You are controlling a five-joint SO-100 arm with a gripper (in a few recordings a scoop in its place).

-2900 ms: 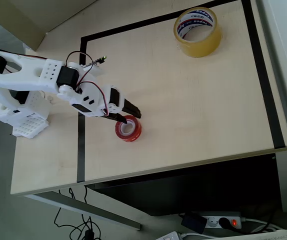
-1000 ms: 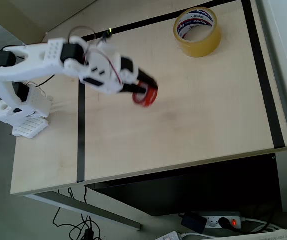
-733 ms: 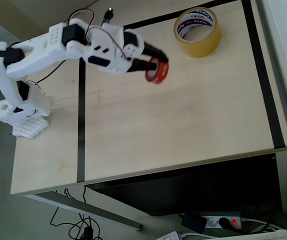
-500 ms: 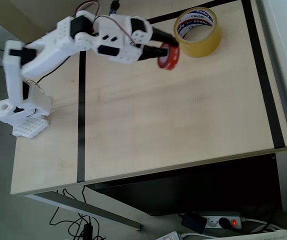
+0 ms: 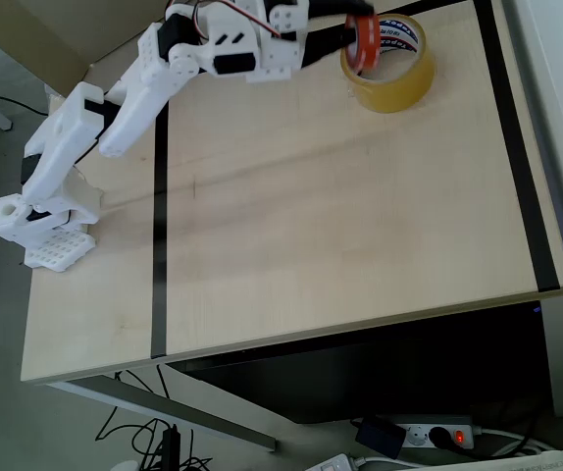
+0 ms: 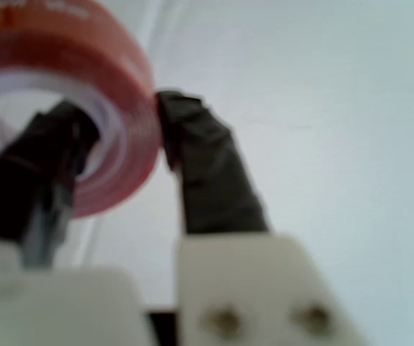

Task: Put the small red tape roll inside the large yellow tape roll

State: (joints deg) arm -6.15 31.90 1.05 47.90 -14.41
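The small red tape roll (image 5: 363, 39) hangs in the air, tilted on edge, just over the left rim of the large yellow tape roll (image 5: 391, 77) at the table's far right. My gripper (image 5: 352, 37) is shut on the red roll's wall. The wrist view is blurred and close: the red roll (image 6: 120, 86) sits at top left, one black finger (image 6: 48, 173) reaches through its hole and the other finger (image 6: 207, 173) presses on its outside. The gripper (image 6: 117, 133) pinches the roll's wall between them. The yellow roll's white core shows red and blue print.
The pale wooden table (image 5: 340, 226) carries black tape lines (image 5: 159, 235) marking a rectangle. The white arm stretches from its base (image 5: 36, 221) at the left edge. The table's right edge runs beside a wall.
The arm lifted the red roll from the table's left middle and carried it up and to the right. It now hangs at the yellow roll's left rim.
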